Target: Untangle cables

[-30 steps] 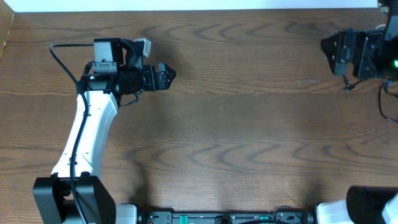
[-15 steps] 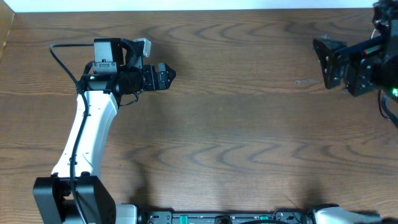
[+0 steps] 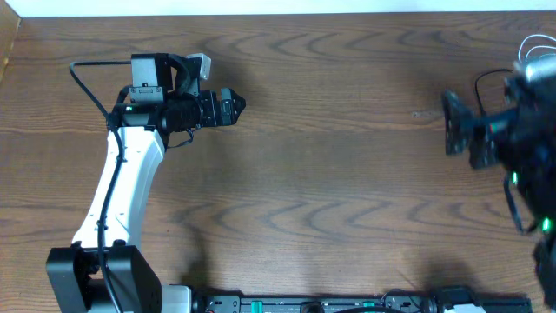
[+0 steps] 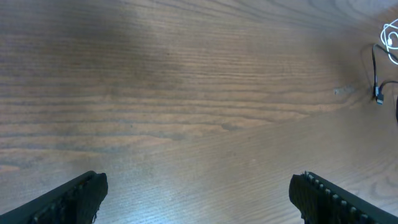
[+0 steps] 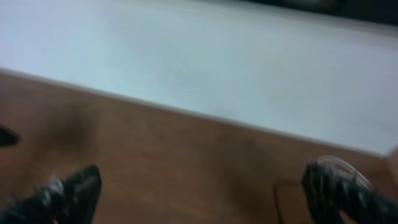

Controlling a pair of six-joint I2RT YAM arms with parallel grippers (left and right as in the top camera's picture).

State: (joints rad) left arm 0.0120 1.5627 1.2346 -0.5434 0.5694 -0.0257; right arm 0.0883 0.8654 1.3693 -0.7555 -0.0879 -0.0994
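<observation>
The white cable (image 3: 535,43) lies coiled at the far right edge of the table, partly hidden by my right arm. In the left wrist view the white cable (image 4: 390,38) and the thin black cable (image 4: 375,71) lie close together at the far right. A white loop (image 5: 339,167) shows blurred in the right wrist view. My left gripper (image 3: 234,105) is open and empty over bare wood at the back left, far from the cables; its fingers also show in the left wrist view (image 4: 199,190). My right gripper (image 3: 452,135) is open and empty, just left of the cables, and also shows in its own wrist view (image 5: 199,190).
The wooden table (image 3: 330,174) carries nothing else in view. A white wall or board (image 5: 205,56) runs along the table's back edge. Thick black robot wires (image 3: 87,83) loop beside the left arm.
My right arm has swung toward the front of the table and turned, blurring its view. The left arm has not moved.
</observation>
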